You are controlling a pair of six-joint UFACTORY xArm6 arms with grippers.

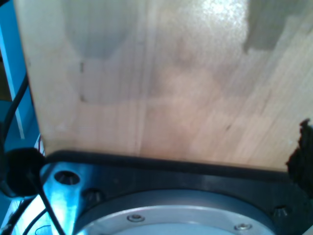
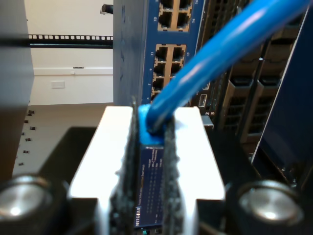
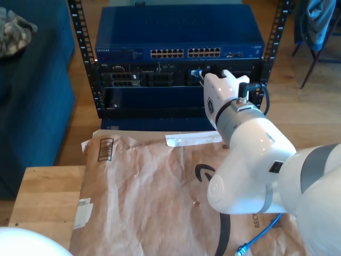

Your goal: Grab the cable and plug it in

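Note:
The cable (image 2: 220, 54) is thin and bright blue. My second gripper (image 2: 149, 147) is shut on it just behind its plug (image 2: 150, 132), and the cable runs up and away from the white fingers (image 2: 188, 147). Straight ahead is a blue network switch with rows of ports (image 2: 171, 58). In the exterior view this gripper (image 3: 201, 74) is at the rack front, just below the switch's (image 3: 181, 40) port row. The cable's other end (image 3: 256, 237) lies on the brown paper at the exterior view's lower right. The first wrist view looks down on a wooden tabletop (image 1: 171, 88).
Brown packing paper (image 3: 149, 186) covers most of the wooden table (image 3: 42, 197) before the rack. Black rack posts (image 3: 85, 53) flank the equipment. A dark blue sofa (image 3: 32, 90) stands at the exterior view's left. A metal base flange (image 1: 171, 215) sits below the first wrist camera.

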